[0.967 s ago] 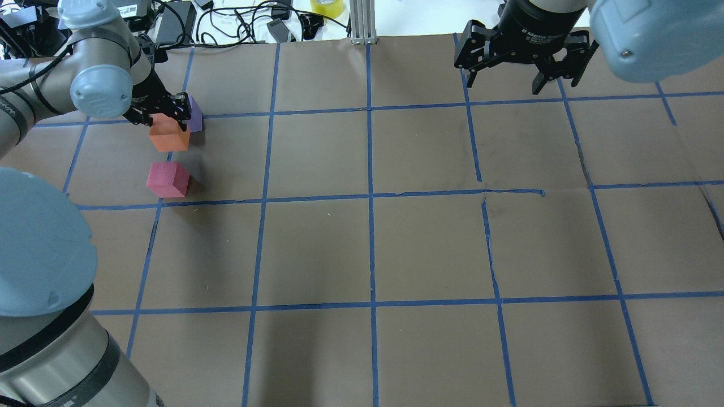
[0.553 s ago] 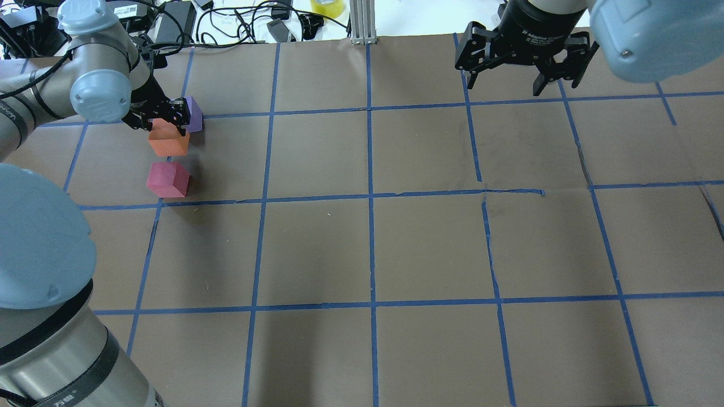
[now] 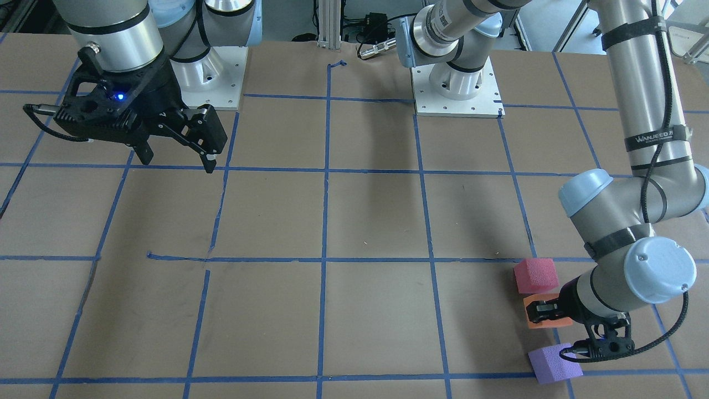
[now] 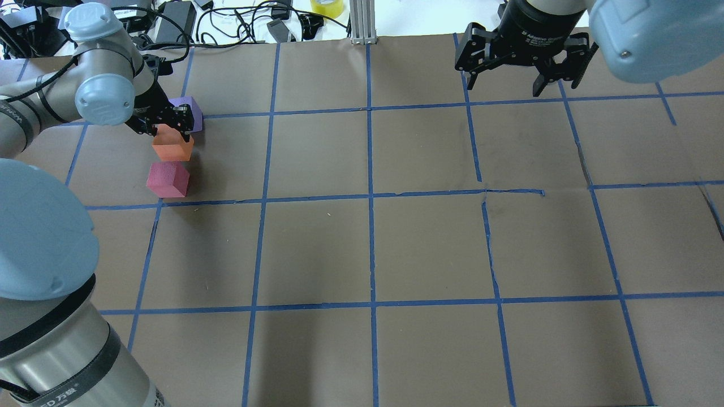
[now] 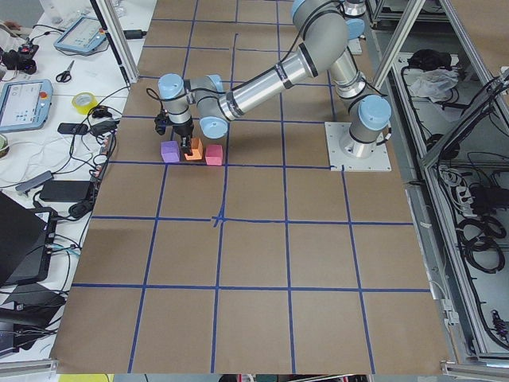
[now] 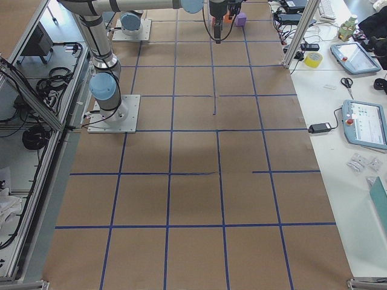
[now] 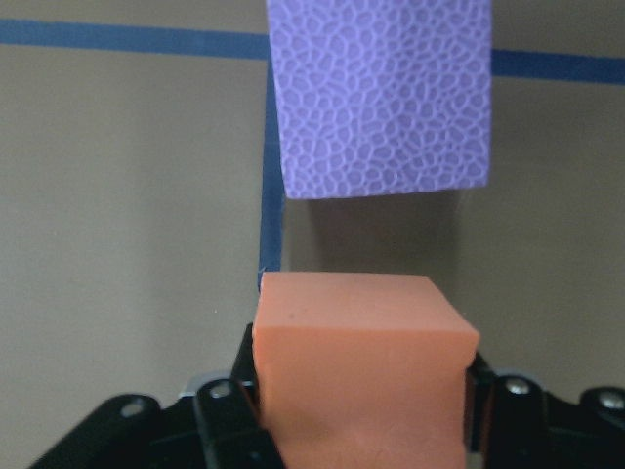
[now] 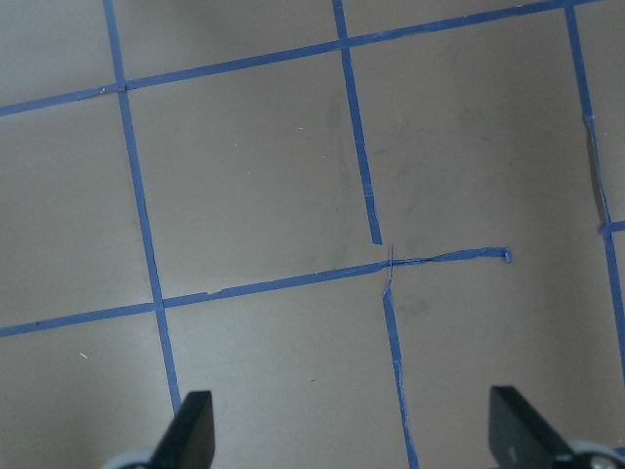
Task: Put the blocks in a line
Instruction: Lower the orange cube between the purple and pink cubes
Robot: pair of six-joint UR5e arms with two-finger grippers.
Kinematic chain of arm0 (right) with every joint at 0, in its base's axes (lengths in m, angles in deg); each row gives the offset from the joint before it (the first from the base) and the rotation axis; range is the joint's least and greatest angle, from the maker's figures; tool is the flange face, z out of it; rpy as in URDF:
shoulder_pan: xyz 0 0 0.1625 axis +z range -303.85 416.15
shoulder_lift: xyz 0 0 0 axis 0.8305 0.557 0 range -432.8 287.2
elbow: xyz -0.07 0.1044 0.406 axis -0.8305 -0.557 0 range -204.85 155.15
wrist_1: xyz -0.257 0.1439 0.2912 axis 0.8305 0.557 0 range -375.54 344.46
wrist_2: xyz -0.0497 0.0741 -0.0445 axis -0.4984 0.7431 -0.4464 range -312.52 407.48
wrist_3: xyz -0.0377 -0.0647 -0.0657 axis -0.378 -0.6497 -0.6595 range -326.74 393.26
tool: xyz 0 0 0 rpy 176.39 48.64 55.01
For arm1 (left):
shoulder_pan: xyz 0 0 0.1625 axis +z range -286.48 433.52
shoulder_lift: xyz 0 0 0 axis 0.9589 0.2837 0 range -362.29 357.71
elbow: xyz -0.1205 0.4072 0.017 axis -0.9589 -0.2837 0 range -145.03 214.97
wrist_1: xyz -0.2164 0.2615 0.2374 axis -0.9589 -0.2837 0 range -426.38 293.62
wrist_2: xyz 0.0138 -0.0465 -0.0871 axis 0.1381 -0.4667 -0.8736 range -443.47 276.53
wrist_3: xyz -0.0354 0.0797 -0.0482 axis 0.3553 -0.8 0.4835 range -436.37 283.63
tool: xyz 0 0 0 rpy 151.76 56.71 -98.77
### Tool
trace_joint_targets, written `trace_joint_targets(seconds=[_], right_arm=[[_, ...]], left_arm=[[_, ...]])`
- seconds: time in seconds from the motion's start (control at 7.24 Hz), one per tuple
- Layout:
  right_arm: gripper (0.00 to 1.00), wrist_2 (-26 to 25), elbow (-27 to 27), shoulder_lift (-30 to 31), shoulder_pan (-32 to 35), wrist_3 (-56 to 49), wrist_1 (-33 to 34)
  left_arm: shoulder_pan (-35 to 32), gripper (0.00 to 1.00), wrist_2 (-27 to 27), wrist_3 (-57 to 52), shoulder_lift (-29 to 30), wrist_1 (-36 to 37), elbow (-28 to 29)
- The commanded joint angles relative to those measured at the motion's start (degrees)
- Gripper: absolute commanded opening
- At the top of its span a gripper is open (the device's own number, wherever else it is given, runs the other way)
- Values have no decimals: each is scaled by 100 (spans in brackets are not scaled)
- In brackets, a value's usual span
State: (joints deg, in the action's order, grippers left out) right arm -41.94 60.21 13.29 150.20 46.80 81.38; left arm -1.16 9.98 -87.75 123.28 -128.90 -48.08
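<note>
My left gripper (image 4: 168, 123) is shut on the orange block (image 4: 173, 149). In the left wrist view the orange block (image 7: 361, 366) sits between the fingers (image 7: 227, 405). The purple block (image 4: 190, 107) lies just beyond it on a blue tape line, with a small gap; it also shows in the left wrist view (image 7: 381, 98). The pinkish-red block (image 4: 167, 179) lies just on the near side of the orange one. In the front-facing view the pinkish-red (image 3: 535, 275), orange (image 3: 548, 322) and purple (image 3: 554, 364) blocks stand roughly in a row. My right gripper (image 4: 517, 79) hovers open and empty at the far right.
The table is covered in brown paper with a blue tape grid (image 4: 370, 195). Cables, a yellow tape roll (image 4: 327, 7) and an aluminium post (image 4: 362, 22) stand at the far edge. The arm bases (image 3: 457, 91) are bolted at the robot's side.
My left gripper has shifted the orange block slightly toward me and to the right, away from the purple block and closer to the pinkish-red one. The right arm has not moved.
</note>
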Motion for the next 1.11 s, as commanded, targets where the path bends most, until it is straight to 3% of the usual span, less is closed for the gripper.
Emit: trace_joint_targets(seconds=[0.0, 0.28, 0.41, 0.83, 0.97], right_arm=[[100, -6, 1, 4, -1, 0, -14], [100, 3, 1, 3, -1, -18, -15], [100, 3, 1, 4, -1, -18, -15], [100, 3, 63, 4, -1, -9, -6], [100, 12, 63, 12, 8, -9, -15]], left_arm=[[6, 7, 16, -31, 38, -32, -1], [6, 7, 7, -31, 47, -49, -27], [6, 16, 33, -40, 47, 37, -131], [6, 75, 33, -49, 47, 38, -159], [6, 77, 33, -49, 47, 38, -159]])
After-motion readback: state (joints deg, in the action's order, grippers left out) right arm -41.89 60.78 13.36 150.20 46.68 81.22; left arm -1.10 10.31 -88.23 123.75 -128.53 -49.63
